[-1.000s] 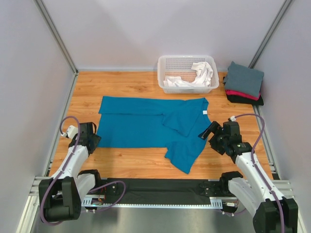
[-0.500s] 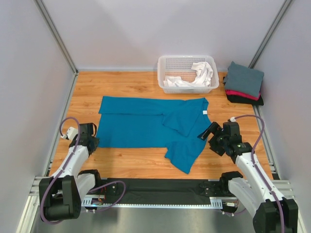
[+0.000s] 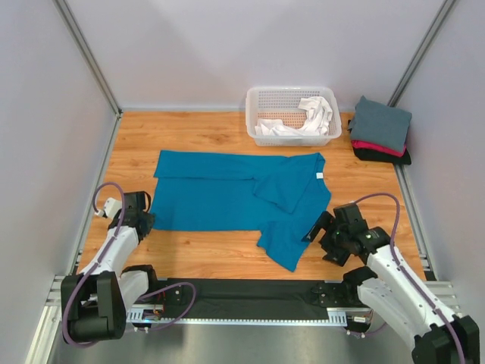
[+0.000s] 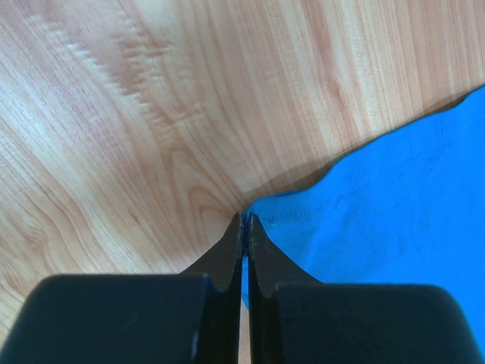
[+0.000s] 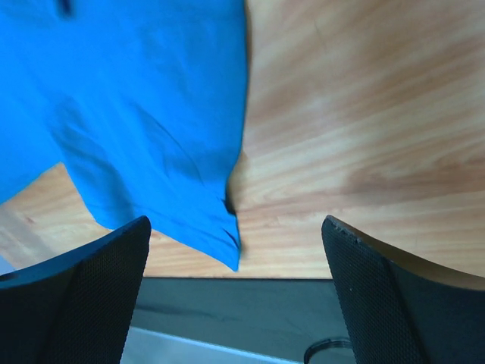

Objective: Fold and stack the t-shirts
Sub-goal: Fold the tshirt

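Observation:
A large teal-blue t-shirt (image 3: 220, 197) lies spread on the wooden table, its right part folded over and a white neck label showing. My left gripper (image 3: 147, 221) sits at the shirt's near-left corner. In the left wrist view it (image 4: 244, 221) is shut, with the teal cloth (image 4: 394, 197) pinched between its jaws. My right gripper (image 3: 314, 227) stands open just right of the shirt's near-right flap. In the right wrist view the teal cloth (image 5: 136, 114) lies ahead and to the left of its (image 5: 236, 221) wide-apart fingers. Slate-grey (image 3: 380, 121), red-pink (image 3: 377, 145) and black (image 3: 385, 157) t-shirts lie folded in a stack at the back right.
A white lattice basket (image 3: 292, 92) holding crumpled white t-shirts (image 3: 303, 121) stands at the back of the table. Grey walls with metal posts close in both sides. A black strip (image 3: 242, 292) runs along the near edge between the arm bases.
My left gripper has closed on the teal shirt's near-left corner. My right arm has moved nearer and to the left, toward the shirt's near-right flap, still open.

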Robot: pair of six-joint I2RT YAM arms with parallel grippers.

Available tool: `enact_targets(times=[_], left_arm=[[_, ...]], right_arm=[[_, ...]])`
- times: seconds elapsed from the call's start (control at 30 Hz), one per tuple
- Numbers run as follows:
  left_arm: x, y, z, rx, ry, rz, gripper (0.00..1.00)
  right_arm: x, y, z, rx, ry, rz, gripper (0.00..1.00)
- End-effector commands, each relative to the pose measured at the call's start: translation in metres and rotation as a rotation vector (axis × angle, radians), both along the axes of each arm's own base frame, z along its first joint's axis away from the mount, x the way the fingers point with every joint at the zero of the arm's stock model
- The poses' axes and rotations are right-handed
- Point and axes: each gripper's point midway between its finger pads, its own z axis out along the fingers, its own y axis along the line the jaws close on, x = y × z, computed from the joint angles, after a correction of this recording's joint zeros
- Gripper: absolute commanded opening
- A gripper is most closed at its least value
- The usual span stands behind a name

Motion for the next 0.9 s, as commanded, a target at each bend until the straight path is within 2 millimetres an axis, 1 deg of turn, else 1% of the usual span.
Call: enact_targets(times=[0.0,0.03,0.07,0.13,0.2,0.27,0.37,0.4,0.43,0.5,0.6,0.67,0.73,0.83,0.87], left_arm=[[-0.023,-0.003,-0.018,-0.02,0.08,0.01,0.0],[-0.024,-0.002,-0.018,-0.02,0.08,0.012,0.0],[-0.024,-0.003,-0.018,-0.019,0.081,0.009,0.0],[-0.026,-0.003,-0.019,-0.022,0.076,0.014,0.0],[-0.026,-0.002,-0.018,-0.017,0.062,0.019,0.0],[-0.029,-0.002,-0.018,-0.016,0.06,0.025,0.0],[-0.029,-0.002,-0.016,-0.011,0.048,0.022,0.0],[-0.03,-0.001,-0.016,-0.011,0.043,0.023,0.0],[-0.03,-0.002,-0.016,-0.011,0.041,0.023,0.0],[-0.029,-0.002,-0.016,-0.013,0.041,0.019,0.0],[-0.029,-0.002,-0.017,-0.014,0.043,0.017,0.0],[-0.029,-0.003,-0.017,-0.015,0.045,0.013,0.0],[-0.029,-0.003,-0.018,-0.016,0.047,0.014,0.0],[-0.031,-0.003,-0.018,-0.017,0.05,0.017,0.0],[-0.031,-0.002,-0.017,-0.015,0.05,0.018,0.0]], right_arm=[[-0.018,0.009,-0.008,-0.021,0.106,0.02,0.95],[-0.023,0.015,-0.007,-0.026,0.117,0.058,0.95],[-0.026,0.019,-0.007,-0.022,0.141,0.047,0.95],[-0.035,0.028,-0.009,-0.043,0.162,0.089,0.94],[-0.036,0.036,-0.009,-0.04,0.174,0.088,0.93],[-0.043,0.042,-0.014,-0.039,0.195,0.104,0.91],[-0.044,0.053,-0.019,-0.018,0.211,0.097,0.84],[-0.041,0.061,-0.018,0.009,0.192,0.098,0.81],[-0.04,0.064,-0.018,0.014,0.189,0.093,0.78],[-0.038,0.066,-0.022,0.004,0.194,0.081,0.72],[-0.039,0.071,-0.028,-0.005,0.205,0.086,0.7],[-0.043,0.073,-0.032,-0.008,0.225,0.087,0.7],[-0.048,0.076,-0.033,-0.011,0.235,0.082,0.67],[-0.054,0.075,-0.037,-0.015,0.249,0.07,0.59],[-0.056,0.074,-0.038,-0.015,0.26,0.052,0.55]])
